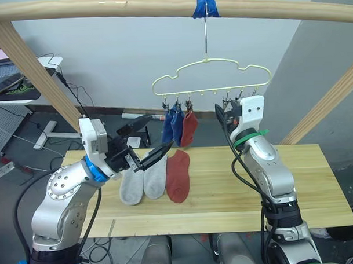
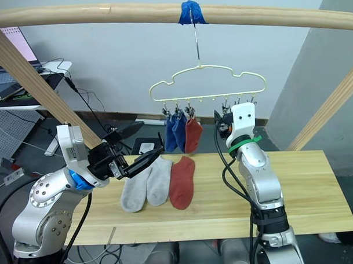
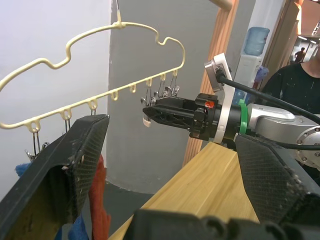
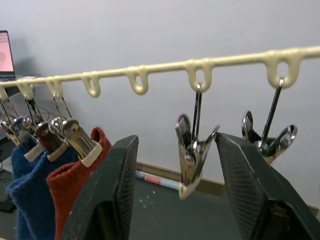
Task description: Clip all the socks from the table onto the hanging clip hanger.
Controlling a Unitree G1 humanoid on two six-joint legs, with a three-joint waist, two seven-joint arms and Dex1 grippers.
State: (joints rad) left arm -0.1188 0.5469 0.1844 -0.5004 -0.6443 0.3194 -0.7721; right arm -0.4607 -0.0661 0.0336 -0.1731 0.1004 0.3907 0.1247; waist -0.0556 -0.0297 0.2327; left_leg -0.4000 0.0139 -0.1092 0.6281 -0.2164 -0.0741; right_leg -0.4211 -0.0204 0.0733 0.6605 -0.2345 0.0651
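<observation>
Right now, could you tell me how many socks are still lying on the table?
3: two light grey socks side by side and one rust red sock beside them, all on the table.

A pale wall (image 1: 116, 59) stands behind, with a grey floor (image 1: 26, 157) below. A wooden beam (image 1: 102, 7) with blue tape (image 1: 206, 6) crosses overhead. A desk (image 1: 18, 85) with cables stands at left.

- Counter (image 1: 306, 179): light wooden planks, long, rectangular.
- Three socks lie flat on it, left of centre, side by side, toes toward the near edge.
- Two grey socks (image 1: 142, 182): adjacent, edges touching or overlapping.
- Red sock (image 1: 178, 175): just right of the grey pair, touching the nearer one.
</observation>
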